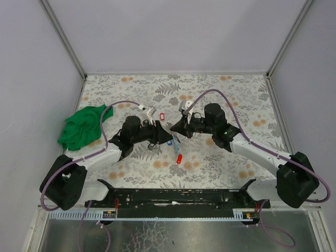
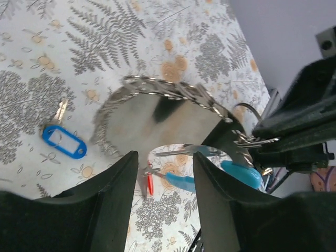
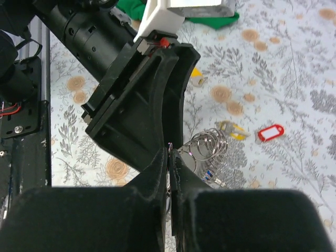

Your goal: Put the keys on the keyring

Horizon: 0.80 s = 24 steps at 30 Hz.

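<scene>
While the right tool [image 3: 168,153] clamps the coiled silver keyring [image 2: 157,100] over the floral desk [image 1: 236,94], the left tool [image 2: 165,157] gapes, gripping nothing; the keys [image 1: 177,155], short metal blades on oblong plastic tags, hang from the keyring or lie on the desk beneath and nearby; two red tags [image 1: 161,115], two blue tags [image 2: 64,140] counted.
</scene>
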{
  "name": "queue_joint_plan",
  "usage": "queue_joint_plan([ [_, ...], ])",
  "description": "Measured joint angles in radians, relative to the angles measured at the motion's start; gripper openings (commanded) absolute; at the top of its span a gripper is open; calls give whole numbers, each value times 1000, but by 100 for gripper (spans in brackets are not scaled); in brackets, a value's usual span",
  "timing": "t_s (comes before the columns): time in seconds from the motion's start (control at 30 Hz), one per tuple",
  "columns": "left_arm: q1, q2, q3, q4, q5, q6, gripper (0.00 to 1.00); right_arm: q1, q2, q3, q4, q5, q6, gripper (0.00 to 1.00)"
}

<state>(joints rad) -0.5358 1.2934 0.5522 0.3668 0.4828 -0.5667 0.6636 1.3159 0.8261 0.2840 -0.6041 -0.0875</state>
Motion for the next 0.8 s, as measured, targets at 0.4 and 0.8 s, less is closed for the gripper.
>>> queue_joint_plan([
  [0.4, 94, -261, -221, 264, 98, 48, 52, -51, 30, -111, 208, -160, 9, 2],
  [0.8, 94, -247, -292, 492, 169, 141, 44, -53, 79, -159, 382, -268, 42, 3],
])
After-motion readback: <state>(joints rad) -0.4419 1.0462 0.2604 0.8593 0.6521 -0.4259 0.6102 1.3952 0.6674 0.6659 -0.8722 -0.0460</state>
